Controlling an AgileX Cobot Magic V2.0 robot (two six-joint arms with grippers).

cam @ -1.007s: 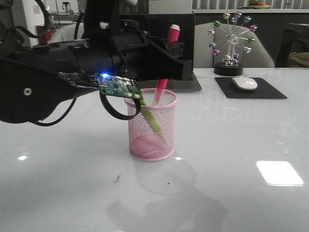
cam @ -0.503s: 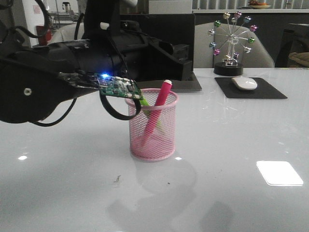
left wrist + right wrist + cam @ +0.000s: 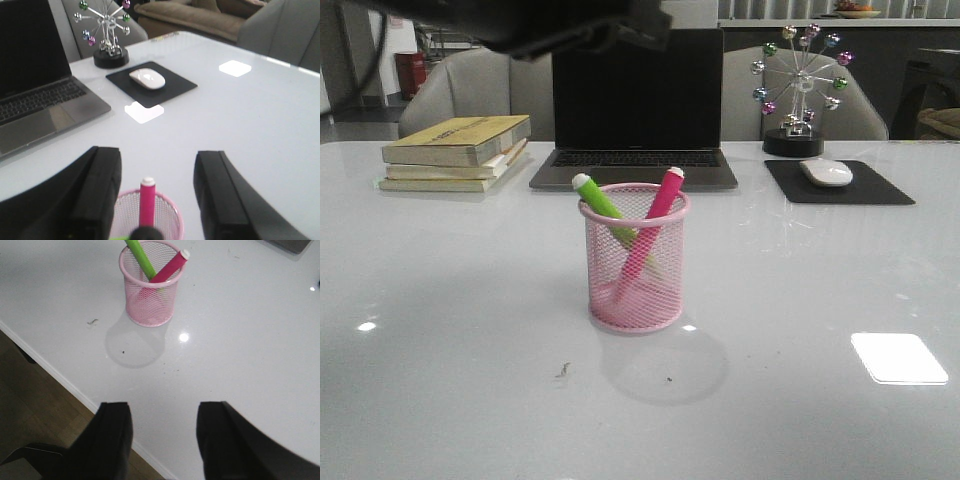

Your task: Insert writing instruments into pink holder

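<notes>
Now both markers, the green marker (image 3: 605, 207) and pink marker (image 3: 652, 225), are leaning crossed inside the pink holder (image 3: 636, 262) because its rim props them, while the left gripper (image 3: 156, 195) and right gripper (image 3: 162, 440) are gaping empty.

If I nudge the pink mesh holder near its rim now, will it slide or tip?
The pink wire-mesh cylindrical holder looks light, and the white tabletop is glossy, so it would probably slide. The lime green marker and magenta marker lean on its rim, so a high push might tip it.
</notes>
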